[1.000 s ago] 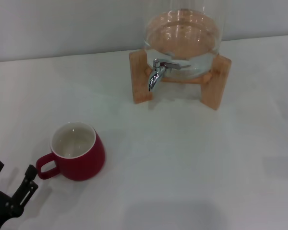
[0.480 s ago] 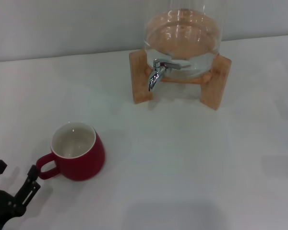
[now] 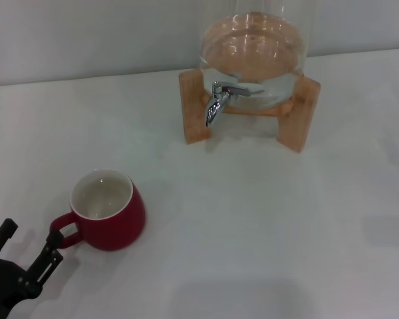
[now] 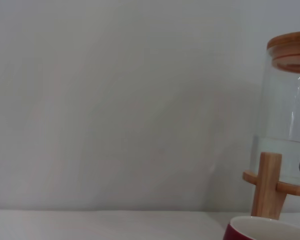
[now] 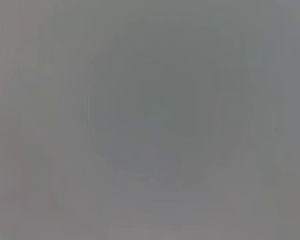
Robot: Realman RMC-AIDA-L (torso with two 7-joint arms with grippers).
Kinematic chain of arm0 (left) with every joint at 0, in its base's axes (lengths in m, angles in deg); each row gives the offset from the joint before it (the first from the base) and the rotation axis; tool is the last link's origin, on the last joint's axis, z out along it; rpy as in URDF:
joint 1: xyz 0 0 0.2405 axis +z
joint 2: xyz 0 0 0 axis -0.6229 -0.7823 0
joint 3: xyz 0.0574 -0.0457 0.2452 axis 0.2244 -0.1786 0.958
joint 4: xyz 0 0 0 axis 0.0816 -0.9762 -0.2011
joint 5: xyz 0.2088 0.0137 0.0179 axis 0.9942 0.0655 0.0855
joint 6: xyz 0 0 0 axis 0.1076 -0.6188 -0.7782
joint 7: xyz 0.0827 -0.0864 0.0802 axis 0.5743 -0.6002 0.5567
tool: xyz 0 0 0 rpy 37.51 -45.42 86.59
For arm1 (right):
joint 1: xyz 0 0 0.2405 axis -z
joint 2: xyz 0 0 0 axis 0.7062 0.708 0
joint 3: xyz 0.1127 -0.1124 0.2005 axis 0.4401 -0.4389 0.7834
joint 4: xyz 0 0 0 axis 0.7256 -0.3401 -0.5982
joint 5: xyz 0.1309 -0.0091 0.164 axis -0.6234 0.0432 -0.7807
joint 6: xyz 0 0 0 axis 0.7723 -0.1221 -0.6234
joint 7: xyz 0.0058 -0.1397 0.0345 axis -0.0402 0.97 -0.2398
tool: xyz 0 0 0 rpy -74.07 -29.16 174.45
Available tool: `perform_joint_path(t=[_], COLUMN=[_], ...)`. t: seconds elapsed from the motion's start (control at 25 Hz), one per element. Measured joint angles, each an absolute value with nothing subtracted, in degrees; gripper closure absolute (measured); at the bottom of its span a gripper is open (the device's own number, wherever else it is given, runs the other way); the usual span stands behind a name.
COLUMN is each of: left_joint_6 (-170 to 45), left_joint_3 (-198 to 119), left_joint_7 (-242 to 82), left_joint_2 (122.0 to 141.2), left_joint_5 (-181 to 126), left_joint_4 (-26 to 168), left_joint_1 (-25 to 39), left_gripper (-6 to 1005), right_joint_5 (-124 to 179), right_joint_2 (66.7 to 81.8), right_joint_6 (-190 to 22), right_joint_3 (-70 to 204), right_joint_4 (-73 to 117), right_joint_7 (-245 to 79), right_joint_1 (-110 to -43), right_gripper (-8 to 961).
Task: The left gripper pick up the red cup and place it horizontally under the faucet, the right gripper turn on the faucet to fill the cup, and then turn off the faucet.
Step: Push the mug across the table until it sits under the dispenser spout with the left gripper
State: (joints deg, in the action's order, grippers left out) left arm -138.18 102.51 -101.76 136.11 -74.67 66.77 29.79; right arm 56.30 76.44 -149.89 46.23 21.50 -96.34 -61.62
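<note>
The red cup [image 3: 108, 212] stands upright on the white table at the front left, white inside showing, its loop handle pointing toward the left gripper. The left gripper [image 3: 28, 244] is open at the bottom left corner, its fingertips just short of the handle, not touching it. The cup's rim also shows in the left wrist view [image 4: 267, 229]. The faucet [image 3: 219, 98], chrome with a downward spout, is fitted to the glass water jar [image 3: 253, 46] at the back centre. No water runs from it. The right gripper is out of view.
The jar sits in a wooden stand [image 3: 194, 106] with legs left and right of the spout. The white table [image 3: 253, 219] stretches between cup and stand. A grey wall rises behind. The right wrist view shows only plain grey.
The left gripper has slid down and slightly right along the bottom left corner, staying open. The cup and the faucet have not moved.
</note>
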Motion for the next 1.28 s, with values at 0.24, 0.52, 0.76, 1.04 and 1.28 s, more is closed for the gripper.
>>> perform_joint_path(t=[0.24,0.52,0.76,1.04,1.28], left_joint_6=[-138.14,-136.77,-136.68,-136.09,-134.66], left_joint_3=[102.51,102.51,102.51,102.51,102.51], left_joint_7=[-101.75,-101.46,-101.37,-101.33,-101.44], left_joint_2=[136.11,136.11,135.96,135.93,135.93], left_joint_5=[-74.47,-74.47,-74.44,-73.87,-73.13], left_joint_4=[67.14,67.16,67.26,67.27,67.24], left_joint_1=[29.64,29.4,29.13,28.5,27.91], left_gripper=[137,137,137,137,137], right_joint_5=[56.3,56.3,56.3,56.3,56.3], right_joint_2=[76.44,76.44,76.44,76.44,76.44], right_joint_6=[-149.89,-149.89,-149.89,-149.89,-149.89], right_joint_3=[46.29,46.24,46.21,46.27,46.22], right_joint_4=[21.49,21.43,21.41,21.4,21.24], right_joint_7=[-96.34,-96.34,-96.34,-96.34,-96.34], right_joint_1=[-61.58,-61.68,-61.71,-61.71,-61.79], right_gripper=[77,77,77,78,78])
